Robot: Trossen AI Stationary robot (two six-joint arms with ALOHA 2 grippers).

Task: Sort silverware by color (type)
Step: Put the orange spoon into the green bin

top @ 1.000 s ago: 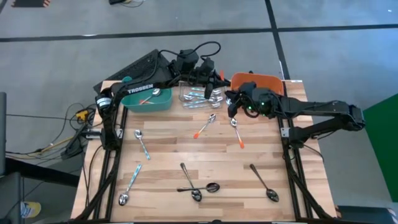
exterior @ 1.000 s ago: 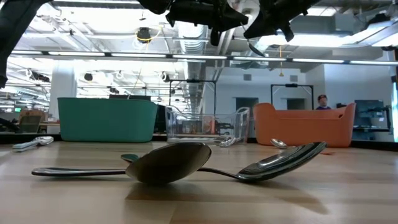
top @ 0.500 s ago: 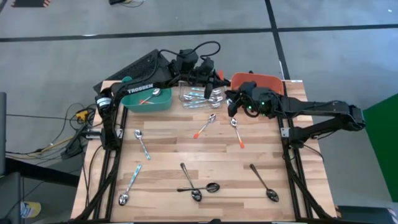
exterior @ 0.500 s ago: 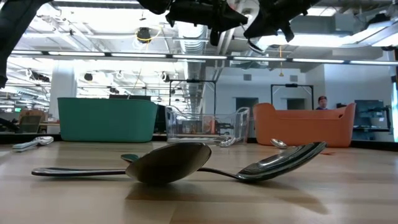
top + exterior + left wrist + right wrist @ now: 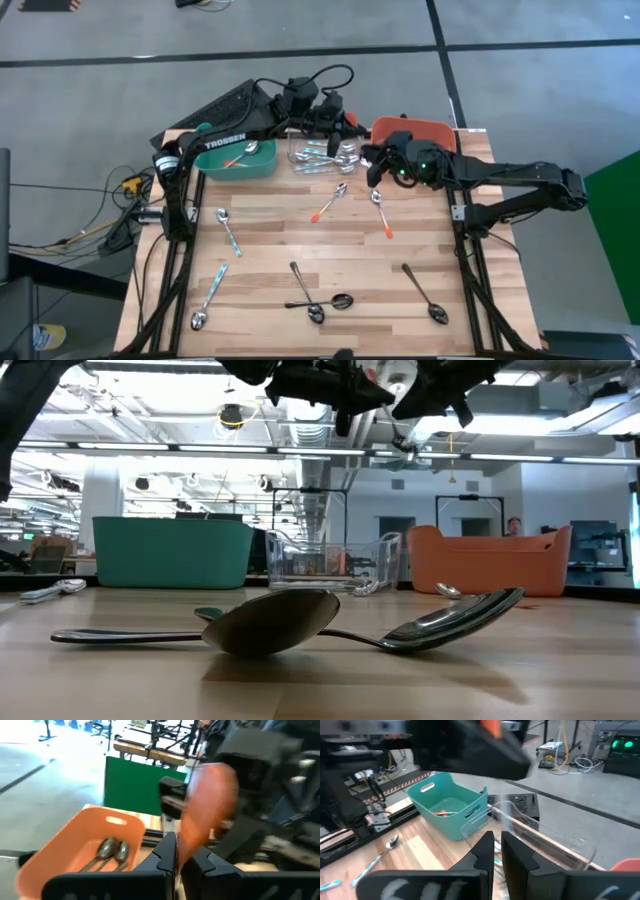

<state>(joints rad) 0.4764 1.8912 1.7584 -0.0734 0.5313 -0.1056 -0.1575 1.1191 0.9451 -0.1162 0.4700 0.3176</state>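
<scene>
High view: the left gripper [image 5: 343, 122] hangs between the clear bin [image 5: 293, 150] and the orange bin [image 5: 425, 128]. Its fingers are pressed together on an orange-handled spoon [image 5: 352, 122], of which only a stub shows, on the orange-bin side. The right gripper [image 5: 370, 168] sits just beside it. Right below the right gripper lie two loose orange spoons [image 5: 330, 203]. Well past those are the teal spoons [image 5: 228, 230] and dark spoons [image 5: 305, 292], with handles at all angles.

Low view: two of those dark spoons [image 5: 270, 622] cross up front and fill the shot. The bins line up behind, and there's a person [image 5: 512, 525] way back in the room.

Left wrist view: this is the one that really shows the grip. The orange handle [image 5: 207, 810] rises out from between the fingers, leaning away. Just beyond them the orange bin [image 5: 65, 855] holds three spoons [image 5: 112, 849], and the other arm crowds in close.

Right wrist view: the right gripper's fingers [image 5: 515, 855] stand a sliver apart with nothing between them. Ahead is the teal bin [image 5: 465, 815], with something orange [image 5: 440, 812] inside. The left arm blocks the upper part.
</scene>
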